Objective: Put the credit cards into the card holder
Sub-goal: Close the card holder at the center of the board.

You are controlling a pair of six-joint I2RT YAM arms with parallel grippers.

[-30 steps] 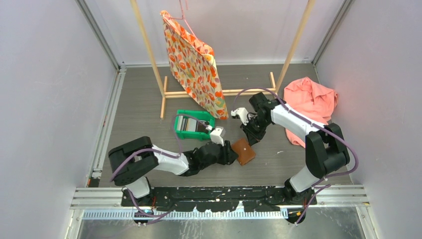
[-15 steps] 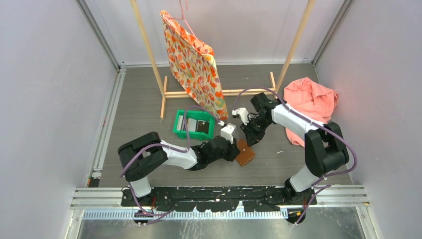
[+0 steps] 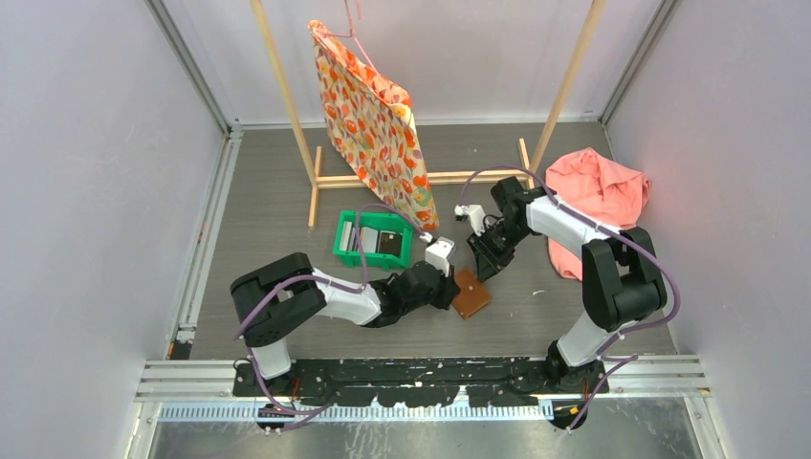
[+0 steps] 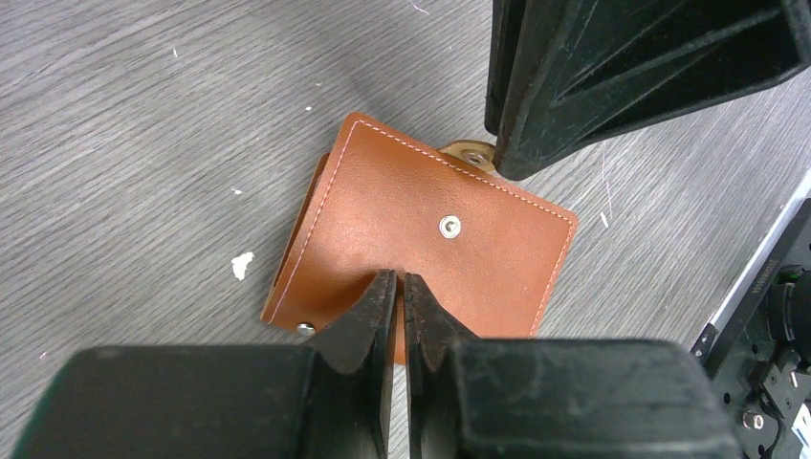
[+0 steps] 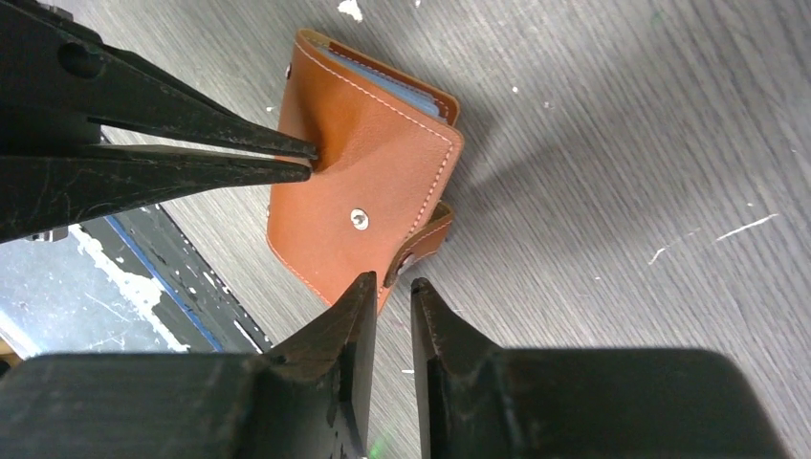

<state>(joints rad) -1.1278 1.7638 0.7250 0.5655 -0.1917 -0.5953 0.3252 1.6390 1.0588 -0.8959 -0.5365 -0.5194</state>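
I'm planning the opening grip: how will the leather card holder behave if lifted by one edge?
Probably floppy: the cover of the card holder puckers where the left gripper presses on it. Its snap tab sits unfastened, so it may fall open. Smooth leather on the tabletop would likely slide when pushed.

A grey wood-grain table [image 3: 277,210] filled the view between pale walls. A brown leather card holder [image 3: 471,292] lay closed on it near the front middle, with its snap side facing up. A green bin [image 3: 344,251] stood on the table to the left of the card holder and a little farther back. The foot of a wooden rack [image 3: 383,179] rested across the far part. A crumpled pink cloth [image 3: 598,196] lay at the far right. Small white flecks [image 4: 241,263] dotted the surface beside the card holder.
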